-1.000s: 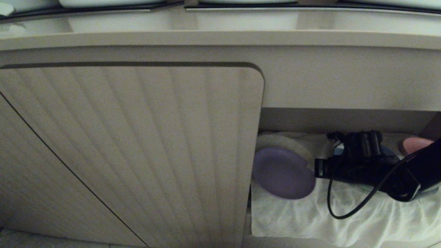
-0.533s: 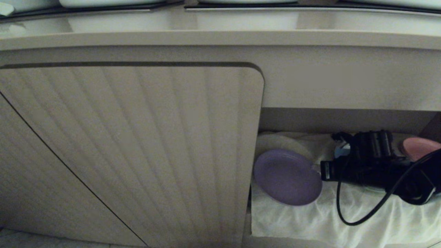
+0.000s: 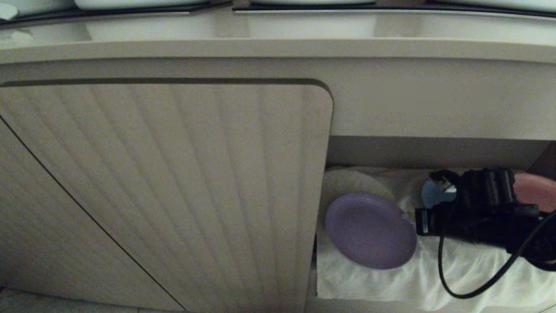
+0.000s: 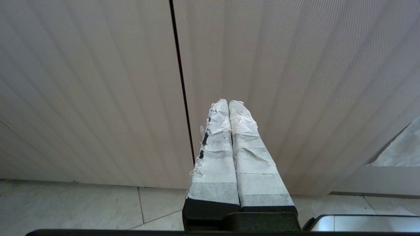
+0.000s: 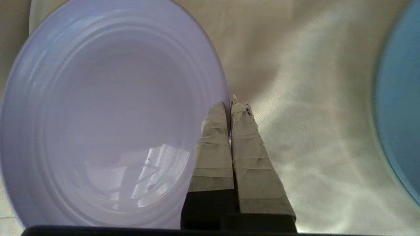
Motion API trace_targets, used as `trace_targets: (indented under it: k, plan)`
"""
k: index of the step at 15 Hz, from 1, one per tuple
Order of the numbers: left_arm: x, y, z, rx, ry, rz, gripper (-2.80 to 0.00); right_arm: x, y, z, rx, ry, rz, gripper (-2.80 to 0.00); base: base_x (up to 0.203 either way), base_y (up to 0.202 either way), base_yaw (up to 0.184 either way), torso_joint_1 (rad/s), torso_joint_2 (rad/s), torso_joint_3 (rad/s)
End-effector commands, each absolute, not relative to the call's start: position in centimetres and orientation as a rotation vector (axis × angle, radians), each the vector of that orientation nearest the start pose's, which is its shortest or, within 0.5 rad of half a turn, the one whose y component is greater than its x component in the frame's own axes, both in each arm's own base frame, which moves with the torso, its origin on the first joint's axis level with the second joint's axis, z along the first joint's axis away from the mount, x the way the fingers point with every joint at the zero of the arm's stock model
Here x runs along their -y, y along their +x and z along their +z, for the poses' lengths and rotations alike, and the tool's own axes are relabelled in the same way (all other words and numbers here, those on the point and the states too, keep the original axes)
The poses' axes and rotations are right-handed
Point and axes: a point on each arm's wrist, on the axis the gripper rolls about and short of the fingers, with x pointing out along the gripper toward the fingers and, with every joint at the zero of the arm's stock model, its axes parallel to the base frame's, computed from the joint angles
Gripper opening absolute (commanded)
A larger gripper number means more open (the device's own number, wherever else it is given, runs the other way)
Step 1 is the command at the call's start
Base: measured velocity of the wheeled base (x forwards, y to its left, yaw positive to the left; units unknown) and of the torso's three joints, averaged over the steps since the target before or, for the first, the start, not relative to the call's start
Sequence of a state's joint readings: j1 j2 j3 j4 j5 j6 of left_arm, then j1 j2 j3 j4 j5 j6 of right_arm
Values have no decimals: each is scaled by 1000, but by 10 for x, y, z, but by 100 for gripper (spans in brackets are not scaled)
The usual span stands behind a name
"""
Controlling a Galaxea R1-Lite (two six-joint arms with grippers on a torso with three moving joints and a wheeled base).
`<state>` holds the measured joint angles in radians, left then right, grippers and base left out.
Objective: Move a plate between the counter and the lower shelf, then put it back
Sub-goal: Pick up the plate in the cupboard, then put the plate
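Observation:
The lavender plate [image 3: 370, 230] is in the lower shelf [image 3: 382, 282], over the wrinkled white cloth just right of the cabinet door. It is tilted. My right gripper [image 3: 409, 217] reaches in from the right and is shut on the plate's right rim. In the right wrist view the taped fingers [image 5: 242, 141] pinch the edge of the plate [image 5: 108, 111], one on each face. The counter [image 3: 278, 48] runs across the top of the head view. My left gripper [image 4: 228, 103] is shut and empty, parked in front of the ribbed door.
A blue plate [image 3: 432, 193] and a pink plate [image 3: 536, 189] lie further right on the shelf cloth, partly behind my right arm. A cream plate sits behind the lavender one. The ribbed cabinet door [image 3: 173, 187] closes the shelf's left side. A black cable [image 3: 460, 282] hangs from the arm.
My right arm has drawn to the right and slightly down in the head view, with the lavender plate moving along in its grip. More of the blue plate shows now.

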<state>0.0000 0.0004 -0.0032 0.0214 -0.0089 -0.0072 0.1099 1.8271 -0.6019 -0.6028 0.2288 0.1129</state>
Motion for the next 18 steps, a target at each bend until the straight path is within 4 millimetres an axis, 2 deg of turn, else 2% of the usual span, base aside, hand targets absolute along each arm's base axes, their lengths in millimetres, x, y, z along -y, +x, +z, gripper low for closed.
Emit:
trace_targets:
  k: [1, 8, 18]
  plan:
    - [0, -23, 74, -18, -8, -9, -280, -33, 280, 98, -623, 148, 286, -280, 0, 0, 0, 0, 0, 0]
    - [0, -23, 74, -18, -8, -9, -280, -24, 257, 109, -633, 157, 258, -280, 0, 0, 0, 0, 0, 0]
    - [0, -23, 74, -18, -8, -9, -280, -20, 206, 125, -631, 159, 262, -280, 0, 0, 0, 0, 0, 0]
